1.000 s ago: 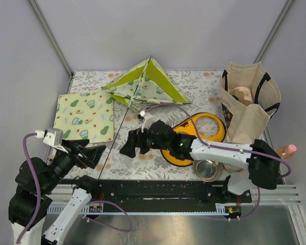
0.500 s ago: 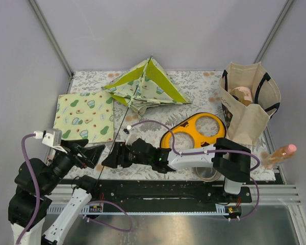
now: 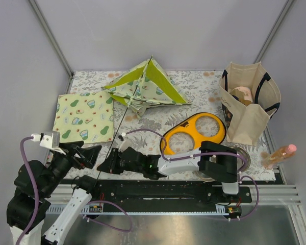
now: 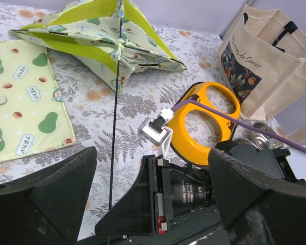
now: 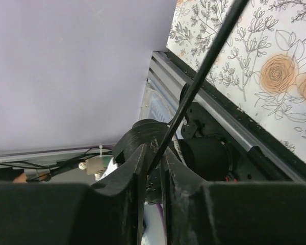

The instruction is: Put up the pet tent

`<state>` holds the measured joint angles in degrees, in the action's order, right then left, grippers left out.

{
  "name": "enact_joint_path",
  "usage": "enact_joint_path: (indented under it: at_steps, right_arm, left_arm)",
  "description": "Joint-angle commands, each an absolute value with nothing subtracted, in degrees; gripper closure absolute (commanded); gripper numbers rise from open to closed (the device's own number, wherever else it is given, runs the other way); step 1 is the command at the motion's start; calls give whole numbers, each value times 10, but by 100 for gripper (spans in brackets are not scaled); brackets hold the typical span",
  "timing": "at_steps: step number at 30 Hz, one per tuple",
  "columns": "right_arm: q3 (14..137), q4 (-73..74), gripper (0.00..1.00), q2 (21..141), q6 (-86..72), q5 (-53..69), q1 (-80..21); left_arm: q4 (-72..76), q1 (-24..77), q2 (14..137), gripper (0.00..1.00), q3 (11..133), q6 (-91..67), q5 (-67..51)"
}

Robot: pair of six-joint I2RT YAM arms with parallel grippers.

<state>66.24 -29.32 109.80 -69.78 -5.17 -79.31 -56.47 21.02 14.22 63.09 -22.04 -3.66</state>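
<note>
1. My right hand (image 5: pixel 153 150) is clenched on the thin black pole (image 4: pixel 114 132); in the wrist view the pole slips in between my two fingers (image 5: pixel 135 173) and runs off toward 1 o'clock, across the floral tabletop (image 3: pixel 194 81).
2. My left hand (image 4: pixel 154 153) is released, its fingers spread wide apart; it hangs at the near left corner of the tabletop, at about 8 o'clock; its own camera sees my right hand between the two spread fingers, and I cannot tell whether they touch.
3. The pet tent (image 3: pixel 145 87) lies at 12 o'clock on the tabletop, half folded, its lime-green panels tilted up to a peak; the pole leads from it toward 7 o'clock, down to my right hand at the near edge.
4. The flat avocado-print mat (image 3: pixel 85 116) lies at 9 o'clock, just beside the pole on its left.
5. The orange feeder (image 3: pixel 194 133) lies at 4 o'clock from the tent, near my right arm; the tote bag (image 3: pixel 250 104) stands upright at 2 o'clock; a steel bowl (image 3: pixel 244 159) shows partly behind my right arm at 4 o'clock; a bottle (image 3: pixel 279 154) lies at the right edge.
</note>
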Motion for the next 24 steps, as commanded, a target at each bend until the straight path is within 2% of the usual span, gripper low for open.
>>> enact_joint_path:
  at_steps: [1, 6, 16, 24]
  right_arm:
    - [671, -325, 84, 1088, -731, -76, -801]
    - [637, -298, 100, 1035, -737, -59, -800]
    - [546, -140, 100, 841, -729, 12, -787]
    - [531, -63, 100, 712, -742, 41, -744]
  left_arm:
    - [-561, 210, 138, 7, 650, -207, -11]
    - [-555, 210, 139, 7, 637, -207, -3]
    - [-444, 210, 161, 7, 526, -271, 27]
    - [-200, 210, 234, 10, 329, -335, -52]
